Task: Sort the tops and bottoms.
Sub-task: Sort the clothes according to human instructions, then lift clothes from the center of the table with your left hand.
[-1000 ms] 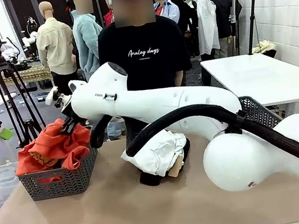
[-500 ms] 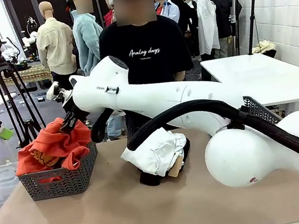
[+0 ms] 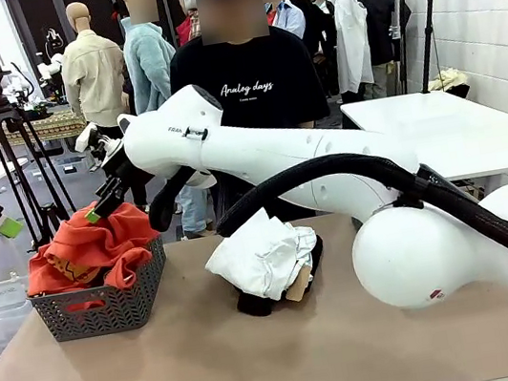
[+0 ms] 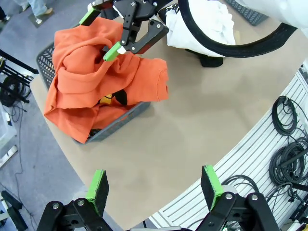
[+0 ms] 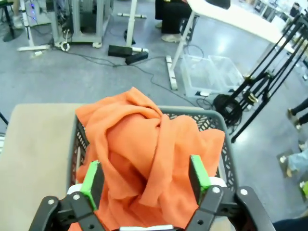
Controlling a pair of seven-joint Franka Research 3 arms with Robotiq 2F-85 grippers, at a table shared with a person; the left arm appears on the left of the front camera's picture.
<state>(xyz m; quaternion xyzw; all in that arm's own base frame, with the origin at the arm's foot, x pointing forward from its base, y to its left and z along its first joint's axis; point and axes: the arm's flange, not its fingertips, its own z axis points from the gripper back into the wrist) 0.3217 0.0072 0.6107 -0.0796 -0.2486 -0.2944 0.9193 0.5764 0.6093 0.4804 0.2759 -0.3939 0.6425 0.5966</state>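
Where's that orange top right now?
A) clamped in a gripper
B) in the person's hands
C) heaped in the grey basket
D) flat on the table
C: the orange top lies heaped in the grey basket, with the right gripper open over it.

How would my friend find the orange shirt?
Find the brown table, then the grey basket at its left end. The orange-red top is heaped in it, spilling over the rim. The other bundle, mid-table, is white.
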